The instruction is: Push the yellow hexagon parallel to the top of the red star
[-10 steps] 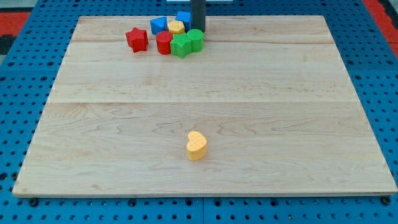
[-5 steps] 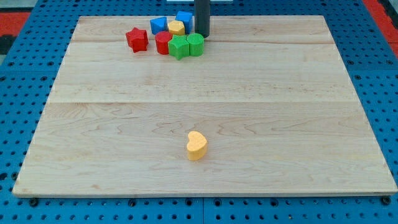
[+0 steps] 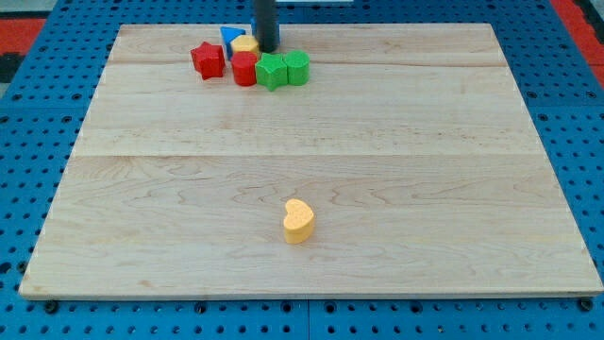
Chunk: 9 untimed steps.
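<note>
No jaws are fitted on this arm, so open or shut can't be told; nothing is gripped. Just a dark rod is seen, coming down from the top edge of the frame, a bit left of the middle. My tip (image 3: 267, 49) is set down at the back of the block bunch, just to the right of the yellow hexagon (image 3: 245, 44). It looks to be touching the hexagon, but that can't be told for sure.

The yellow hexagon is found near the top of the frame, left of center, partly hidden behind the red cylinder (image 3: 245, 69). A blue block (image 3: 229, 37) is seen just behind the hexagon, to its upper left; a good part of it shows, and its shape can be made out as a triangle. A bit more blue peeks out by the rod's right side.

The red star (image 3: 208, 59) is placed at the left end of the bunch, just beside the red cylinder w/ a small gap. The green star (image 3: 272, 71) is pressed to the cylinder's right, and a 2nd green block (image 3: 297, 66) is tucked vs. the star's right side.

A yellow heart (image 3: 298, 221) is left alone, well apart, in the lower middle of the wooden board (image 3: 425, 170). The board is laid on a blue pegboard table (image 3: 28, 142).
</note>
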### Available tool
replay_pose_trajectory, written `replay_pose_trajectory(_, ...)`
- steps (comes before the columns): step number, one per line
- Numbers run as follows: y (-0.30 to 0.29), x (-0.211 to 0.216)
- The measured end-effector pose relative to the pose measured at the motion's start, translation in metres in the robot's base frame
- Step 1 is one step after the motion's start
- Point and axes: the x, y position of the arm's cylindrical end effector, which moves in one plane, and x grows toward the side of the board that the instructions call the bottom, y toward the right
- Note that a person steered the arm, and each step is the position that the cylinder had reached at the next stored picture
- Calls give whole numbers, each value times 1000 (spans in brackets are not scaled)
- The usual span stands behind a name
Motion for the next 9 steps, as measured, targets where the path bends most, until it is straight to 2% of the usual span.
replay_pose_trajectory(1, -44, 47)
replay_pose_trajectory(2, -48, 53)
replay_pose_trajectory(6, -47, 30)
replay_pose_trajectory(9, -78, -10)
